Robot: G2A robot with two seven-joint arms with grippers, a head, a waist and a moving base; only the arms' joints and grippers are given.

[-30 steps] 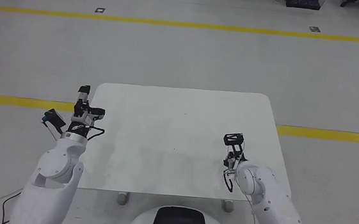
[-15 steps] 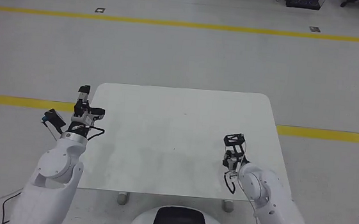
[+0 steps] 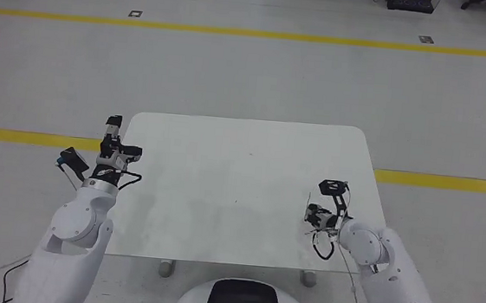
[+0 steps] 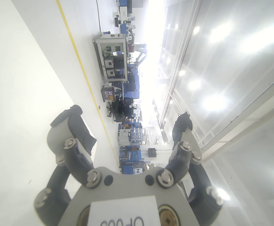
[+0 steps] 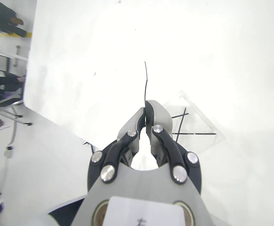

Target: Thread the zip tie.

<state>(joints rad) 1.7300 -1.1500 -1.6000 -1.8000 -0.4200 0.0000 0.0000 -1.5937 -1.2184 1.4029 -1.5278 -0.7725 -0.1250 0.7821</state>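
A thin black zip tie is pinched between the pads of my right gripper, which is shut on it. The tie's free end sticks out past the fingertips over the white table. In the top view the right gripper hangs over the table's near right part. My left gripper is open with nothing between its fingers. It sits at the table's left edge and points away from the table top.
A clear shallow tray lies on the table just beside the right gripper, with loose black zip ties in it. The table's near edge is close to the right arm. Yellow floor lines run beyond the table.
The right arm has swung outward to the right and its wrist has turned, with the gripper a little nearer the table's front edge. The left arm has not moved.
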